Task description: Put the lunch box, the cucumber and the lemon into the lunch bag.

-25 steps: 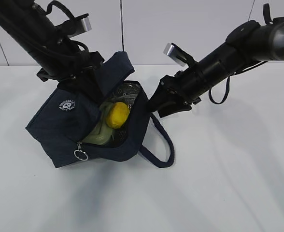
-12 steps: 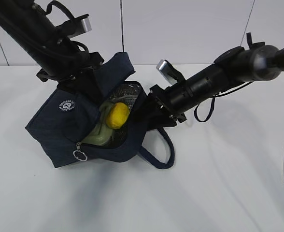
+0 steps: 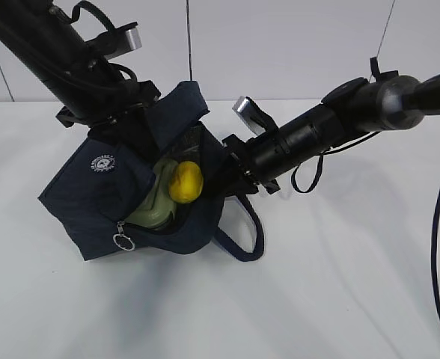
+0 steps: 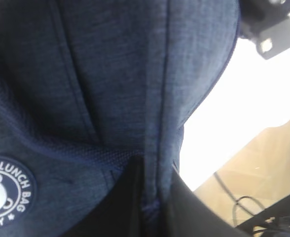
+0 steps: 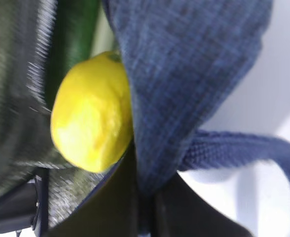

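Both hands pinching woven navy lunch bag [image 3: 93, 198] fabric; smooth oval lemon [image 3: 185, 182] inside

Lemon [image 3: 185, 182] lies inside open bag.

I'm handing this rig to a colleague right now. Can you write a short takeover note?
Left gripper: shut on the lunch bag's fabric, holding its far side up.
Right gripper: shut on the bag's right wall by the opening.
Lemon: inside the open bag, on top.
Lunch box: inside, its pale green lid showing under the lemon.
Cucumber: inside, a dark green strip behind the lemon.
Done: all three items are in.
Left: release the bag; the zipper is open.
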Motion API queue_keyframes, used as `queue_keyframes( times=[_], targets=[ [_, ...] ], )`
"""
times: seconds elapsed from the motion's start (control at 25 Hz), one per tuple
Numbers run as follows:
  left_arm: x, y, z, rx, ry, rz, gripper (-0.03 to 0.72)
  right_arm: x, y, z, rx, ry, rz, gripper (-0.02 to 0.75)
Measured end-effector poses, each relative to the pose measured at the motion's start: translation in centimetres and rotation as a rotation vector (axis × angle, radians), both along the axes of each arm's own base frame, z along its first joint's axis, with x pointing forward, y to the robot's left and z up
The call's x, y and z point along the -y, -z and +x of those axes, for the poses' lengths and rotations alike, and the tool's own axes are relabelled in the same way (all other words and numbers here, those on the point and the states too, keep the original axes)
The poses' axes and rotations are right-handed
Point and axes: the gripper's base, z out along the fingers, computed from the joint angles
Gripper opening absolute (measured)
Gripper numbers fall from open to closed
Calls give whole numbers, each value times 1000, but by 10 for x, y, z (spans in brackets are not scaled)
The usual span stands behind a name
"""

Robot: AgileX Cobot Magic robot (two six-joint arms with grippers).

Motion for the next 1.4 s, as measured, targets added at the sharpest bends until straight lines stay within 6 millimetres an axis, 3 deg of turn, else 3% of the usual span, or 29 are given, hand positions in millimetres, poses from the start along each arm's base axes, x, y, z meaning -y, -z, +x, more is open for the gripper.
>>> queue_keyframes(
  times=[0.32,0.56,0.92,1.16,1.4],
  targets=[
    [3,-2,-1,-20,-13,-43,21,9,-23,11,66,10,19,16],
    [14,-7,-3,-31,-21,-127,21,33,-73,13,173,40,9,15],
    [59,-20,-13,-1,-58,-333,21,67,-139,1,299,52,-155,15],
    [88,-20,-20,54,-81,-380,21,76,-160,5,327,84,-280,14],
    [100,-4,-18,27,-95,-380,21,80,-159,5,320,81,-331,13]
  ],
)
